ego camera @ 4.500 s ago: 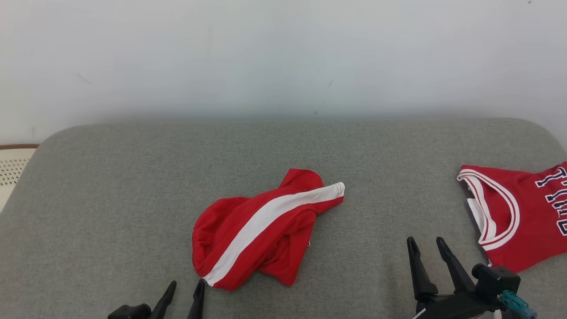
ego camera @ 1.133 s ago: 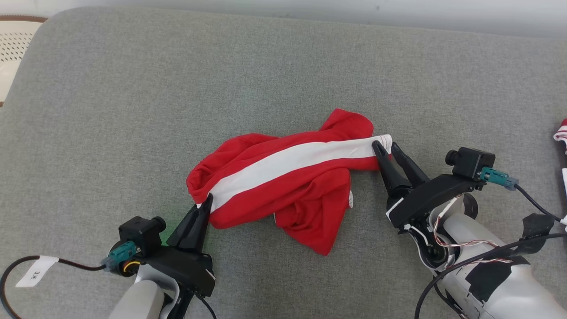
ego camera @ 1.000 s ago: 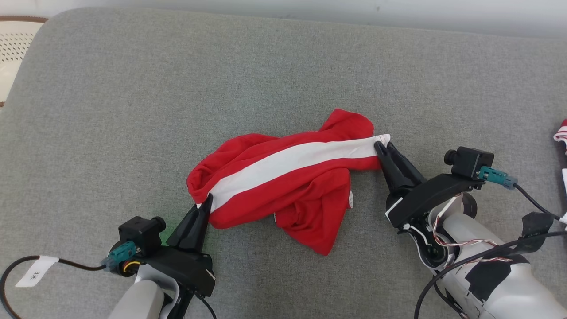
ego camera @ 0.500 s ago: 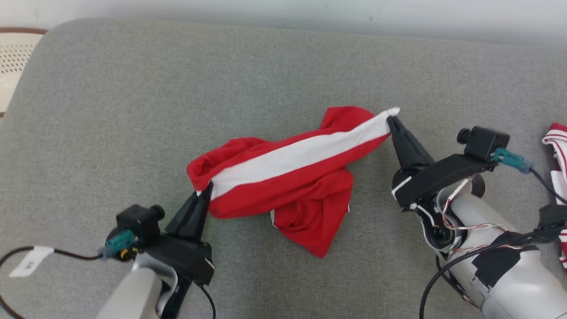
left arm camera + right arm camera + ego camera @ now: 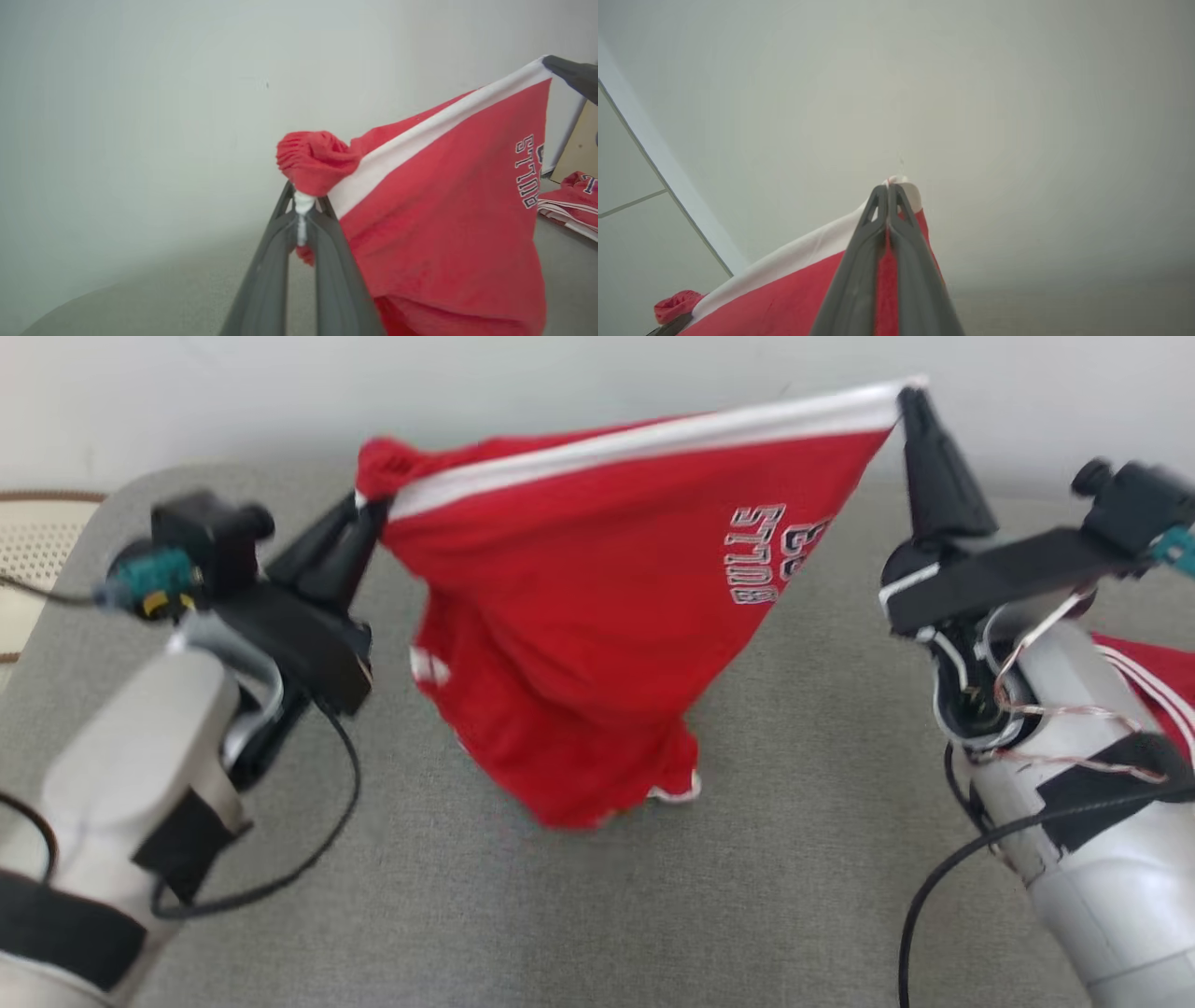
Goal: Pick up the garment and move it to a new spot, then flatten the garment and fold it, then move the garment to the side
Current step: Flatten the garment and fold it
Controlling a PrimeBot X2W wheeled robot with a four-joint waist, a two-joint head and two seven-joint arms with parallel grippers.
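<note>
Garment (image 5: 579,616): red with a white stripe along its top edge. It is held up in the air and stretched between the two claws above the grey cushion (image 5: 794,896).

Room to move:
- The near side of the cushion is open grey fabric, in front of the hanging cloth and between the forearms.
- The pale wall (image 5: 560,383) stands close behind the cushion's far edge.
- The cushion's rounded far-left corner sits just behind the left arm, with a cream perforated thing (image 5: 33,551) beyond it.
- A second jersey (image 5: 1153,677) lies on the right, beside the right forearm.

Hard to read:
- The head view is motion-blurred.
- The garment's lowest folds reach down to the cushion or nearly so; I cannot tell whether they touch.
- The white lettering (image 5: 761,555) is sideways and partly lost in a fold.
- The second jersey is cut off by the right arm and the frame edge.

Arms:
- Left claw (image 5: 366,506) is pressed together, pinching the bunched left end of the stripe. It points far and right.
- Right claw (image 5: 907,394) is clamped tight on the stripe's right tip. It points up and sits higher than the left.
- Both pale forearms rise from the near corners, trailing cables (image 5: 308,859).
</note>
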